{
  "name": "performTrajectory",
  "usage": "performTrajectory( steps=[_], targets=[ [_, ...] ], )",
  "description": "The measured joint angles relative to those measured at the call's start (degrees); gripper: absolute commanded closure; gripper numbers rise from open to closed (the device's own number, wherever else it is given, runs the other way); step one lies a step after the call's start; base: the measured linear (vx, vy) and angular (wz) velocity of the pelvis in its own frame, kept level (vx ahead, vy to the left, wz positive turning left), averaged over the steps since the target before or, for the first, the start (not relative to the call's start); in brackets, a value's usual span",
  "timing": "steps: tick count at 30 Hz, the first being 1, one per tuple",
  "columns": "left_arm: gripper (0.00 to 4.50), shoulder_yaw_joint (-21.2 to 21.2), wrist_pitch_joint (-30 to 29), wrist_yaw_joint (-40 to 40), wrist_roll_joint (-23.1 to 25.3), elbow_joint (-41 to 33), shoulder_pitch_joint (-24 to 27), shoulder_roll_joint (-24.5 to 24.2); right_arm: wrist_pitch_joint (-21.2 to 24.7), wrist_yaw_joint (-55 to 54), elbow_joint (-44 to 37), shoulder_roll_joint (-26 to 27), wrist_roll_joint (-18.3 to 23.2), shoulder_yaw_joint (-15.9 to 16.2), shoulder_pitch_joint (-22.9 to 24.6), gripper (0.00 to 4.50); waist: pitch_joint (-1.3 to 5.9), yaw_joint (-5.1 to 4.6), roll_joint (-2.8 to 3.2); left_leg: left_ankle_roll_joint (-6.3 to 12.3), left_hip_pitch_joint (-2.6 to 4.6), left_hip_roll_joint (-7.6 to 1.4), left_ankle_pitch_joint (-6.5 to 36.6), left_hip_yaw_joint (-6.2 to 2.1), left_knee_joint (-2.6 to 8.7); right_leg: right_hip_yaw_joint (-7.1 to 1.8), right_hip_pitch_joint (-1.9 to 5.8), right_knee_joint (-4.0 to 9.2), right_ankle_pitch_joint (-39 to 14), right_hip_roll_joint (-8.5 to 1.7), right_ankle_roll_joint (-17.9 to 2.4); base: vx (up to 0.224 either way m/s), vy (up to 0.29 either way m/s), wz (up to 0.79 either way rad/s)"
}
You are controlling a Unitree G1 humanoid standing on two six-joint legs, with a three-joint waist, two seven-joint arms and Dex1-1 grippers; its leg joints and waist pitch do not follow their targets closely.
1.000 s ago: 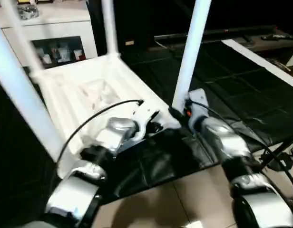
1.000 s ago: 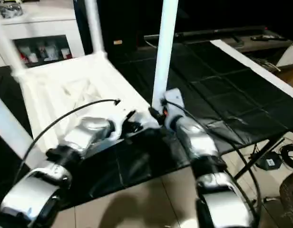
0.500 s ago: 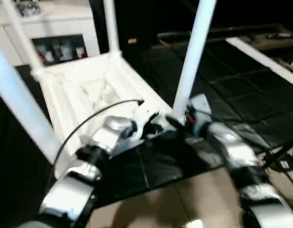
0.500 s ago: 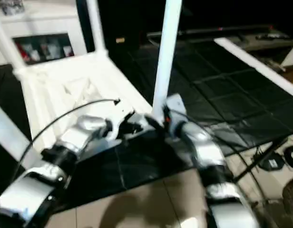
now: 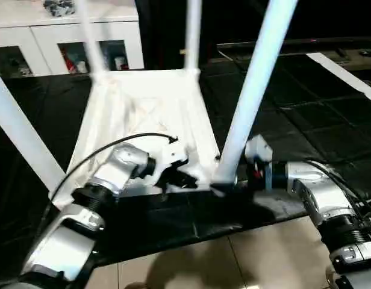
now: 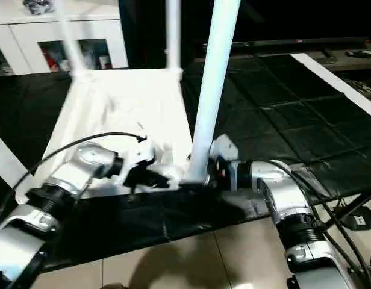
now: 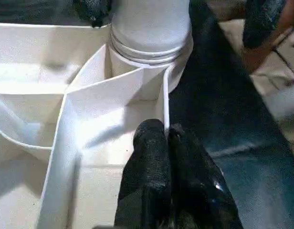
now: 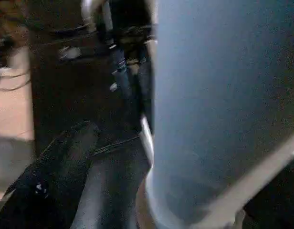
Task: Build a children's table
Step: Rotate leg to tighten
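Observation:
The white tabletop (image 5: 143, 114) lies upside down on the black mat, ribbed underside up, with four white legs standing in its corner sockets. The near right leg (image 5: 252, 90) rises from its socket (image 7: 149, 43) at the near corner. My left gripper (image 5: 188, 179) is shut on a thin rib (image 7: 137, 83) of the tabletop's near edge, right beside that socket. My right gripper (image 5: 235, 180) straddles the foot of the same leg (image 8: 223, 109). Its jaws stand open, and one finger (image 8: 56, 176) is apart from the tube.
The other legs stand at near left (image 5: 23, 138), far left (image 5: 89, 36) and far right (image 5: 193, 33). A white glass-door cabinet (image 5: 47, 36) is behind the mat (image 5: 306, 102). A white strip (image 5: 348, 72) borders the right, with tiled floor (image 5: 191, 265) in front.
The whole picture has swung, so the camera moved. My right forearm now reaches in more from the side. Both grippers stay at the same near corner of the tabletop.

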State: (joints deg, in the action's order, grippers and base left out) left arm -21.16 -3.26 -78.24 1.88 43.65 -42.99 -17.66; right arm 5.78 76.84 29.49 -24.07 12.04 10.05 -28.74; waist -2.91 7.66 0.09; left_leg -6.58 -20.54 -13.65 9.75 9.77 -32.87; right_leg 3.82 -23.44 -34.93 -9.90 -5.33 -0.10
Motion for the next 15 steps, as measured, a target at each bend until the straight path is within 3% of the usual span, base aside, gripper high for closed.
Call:
performTrajectory(
  steps=[4,9,15],
  targets=[
    [4.5,-1.3,1.4,-4.0,0.0,-0.4,0.0,-0.9,1.8,4.7,1.0,-1.1,1.5,0.3,-0.7,0.59,-0.01,0.6,-0.03,0.0,0.02,-0.03,0.0,0.01,-0.06,0.0,0.01,-0.07,0.0,0.0,0.0,0.0,0.0,0.0],
    [4.5,-2.4,1.9,-6.2,0.1,-1.7,0.2,-1.2,5.1,8.6,1.2,-1.5,3.4,0.4,-1.4,1.09,-0.05,0.6,-0.09,0.01,-0.01,-0.05,0.0,0.01,-0.2,-0.02,0.03,-0.1,0.0,0.0,0.0,0.0,0.0,0.0],
    [4.5,-2.5,2.1,-6.6,0.1,-2.3,0.6,-1.1,5.6,11.5,2.1,-2.4,3.6,1.2,-1.9,1.29,-0.06,0.61,-0.19,0.01,-0.01,-0.06,0.0,0.02,-0.21,-0.01,0.03,-0.13,0.0,0.0,0.0,0.0,0.0,0.0]
  ],
)
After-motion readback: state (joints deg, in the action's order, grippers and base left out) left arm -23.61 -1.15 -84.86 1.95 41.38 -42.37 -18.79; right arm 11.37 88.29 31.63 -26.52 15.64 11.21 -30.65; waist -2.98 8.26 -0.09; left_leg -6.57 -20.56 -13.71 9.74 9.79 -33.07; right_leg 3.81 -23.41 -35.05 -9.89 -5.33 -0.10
